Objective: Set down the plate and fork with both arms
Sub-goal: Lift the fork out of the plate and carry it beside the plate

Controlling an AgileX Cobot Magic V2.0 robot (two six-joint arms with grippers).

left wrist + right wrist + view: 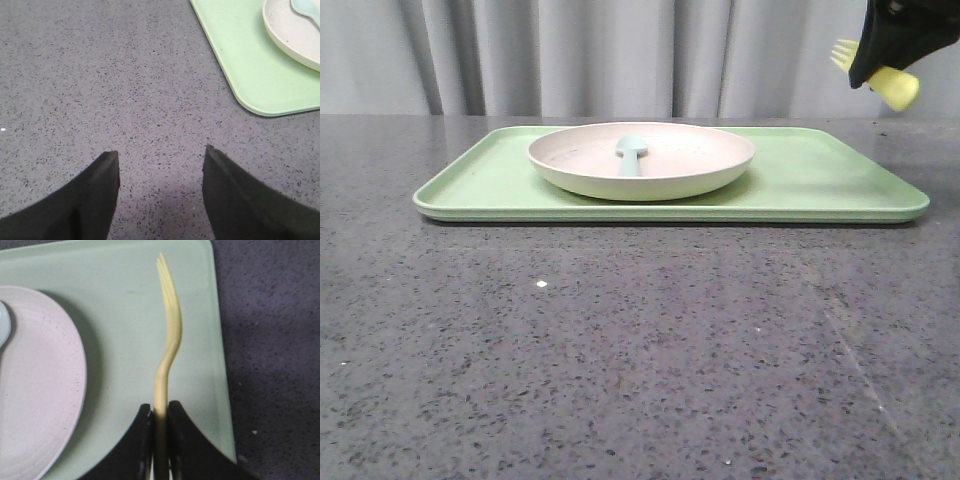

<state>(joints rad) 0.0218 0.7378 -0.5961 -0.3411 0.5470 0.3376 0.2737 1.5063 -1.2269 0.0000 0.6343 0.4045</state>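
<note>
A: Grey speckled counter [620, 350], grey curtain [570, 55] behind. Green tray [820, 175] carries the plate [670, 180]; a pale blue spoon [631, 155] lies in the plate.

B: Fork?

A: Fork [170, 335] is off the counter, handle clamped between the right gripper [161, 422] fingers, tines pointing out over the tray's bare end beside the plate.

B: Left side?

A: Left gripper [160, 155] holds nothing, fingers spread above bare counter, near the tray's corner.

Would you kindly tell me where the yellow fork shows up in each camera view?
Front: fork at top right, held in the air by the right gripper.
Left wrist: not in it.
Right wrist: fork at centre, over the tray.
Shared landmark: green tray.
</note>
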